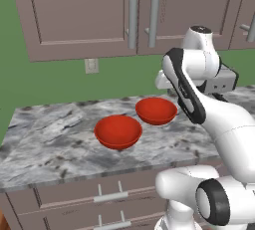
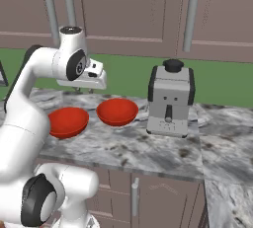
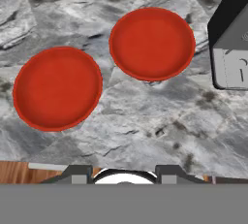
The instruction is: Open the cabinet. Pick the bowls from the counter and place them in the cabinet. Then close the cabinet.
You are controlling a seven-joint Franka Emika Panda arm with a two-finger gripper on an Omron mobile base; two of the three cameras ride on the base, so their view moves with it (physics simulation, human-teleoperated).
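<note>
Two glossy red shallow bowls (image 3: 57, 88) side by side on marbled counter (image 3: 145, 116); tool (image 3: 124, 173) state unclear.

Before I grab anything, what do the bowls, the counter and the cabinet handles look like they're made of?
Bowls: plain glossy red, likely glazed ceramic or plastic; the look leaves it open. Counter: polished stone, grey-white marbling with dark veins, thick edge. Cabinet handles: smooth grey bars with a soft sheen, probably brushed metal.
</note>
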